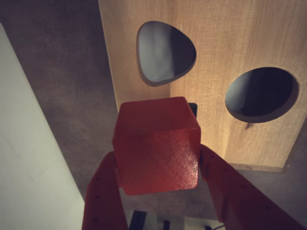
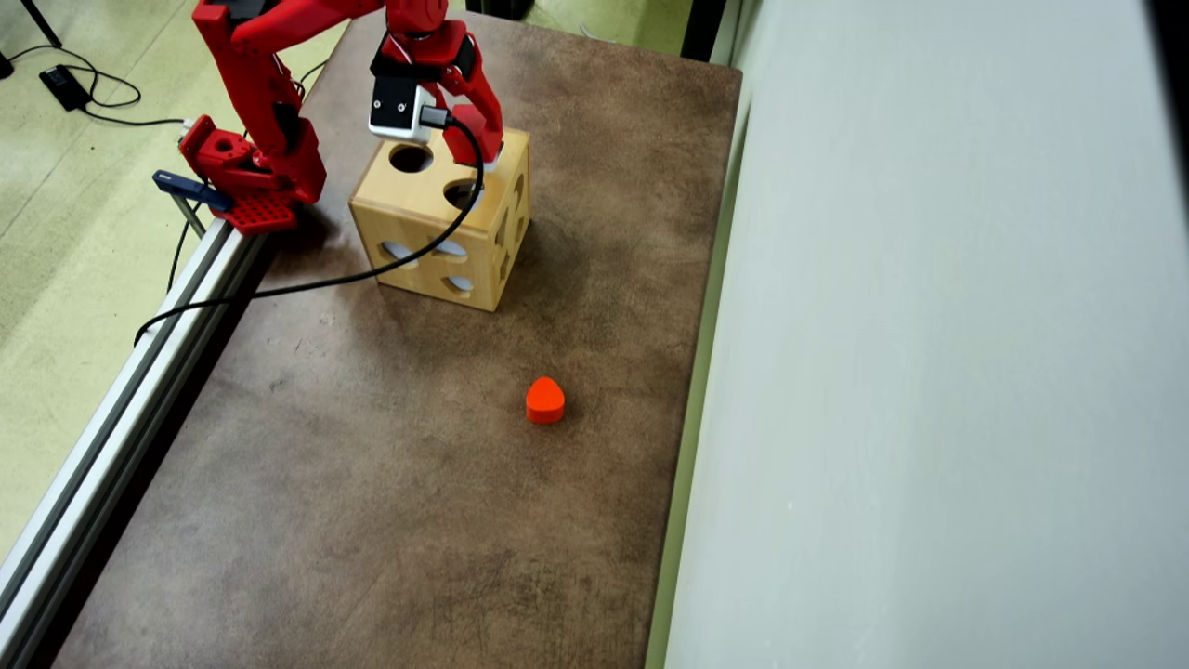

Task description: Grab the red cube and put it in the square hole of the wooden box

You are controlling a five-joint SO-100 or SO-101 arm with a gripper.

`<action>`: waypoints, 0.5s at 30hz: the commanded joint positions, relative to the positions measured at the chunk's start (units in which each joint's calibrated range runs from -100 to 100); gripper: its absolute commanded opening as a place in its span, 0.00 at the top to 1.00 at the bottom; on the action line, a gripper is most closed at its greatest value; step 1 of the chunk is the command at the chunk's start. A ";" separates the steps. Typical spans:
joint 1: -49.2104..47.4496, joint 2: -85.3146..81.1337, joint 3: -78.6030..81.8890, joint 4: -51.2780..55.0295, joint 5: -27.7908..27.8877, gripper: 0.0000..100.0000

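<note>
Wrist view: the hand [image 1: 158, 167] grasps the red cube [image 1: 157, 146] between its two fingers, held above the top face of the wooden box [image 1: 216, 62], just beside the teardrop-shaped hole [image 1: 163, 52] and the round hole [image 1: 261, 93].

The wrist camera rode just behind the hand [image 1: 158, 165], looking past its fingers straight down at the wooden box [image 1: 211, 110] close below. The overhead camera hung high and far off, facing down over the whole surface [image 2: 390, 483] — both views shared the box's top face beneath the hand.
</note>
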 commanded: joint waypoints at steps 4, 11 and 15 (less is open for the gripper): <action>-0.47 -0.30 -0.24 0.09 -0.15 0.99; -3.44 1.39 -0.33 0.01 -0.15 0.99; -3.44 1.48 -0.24 0.01 -0.15 0.99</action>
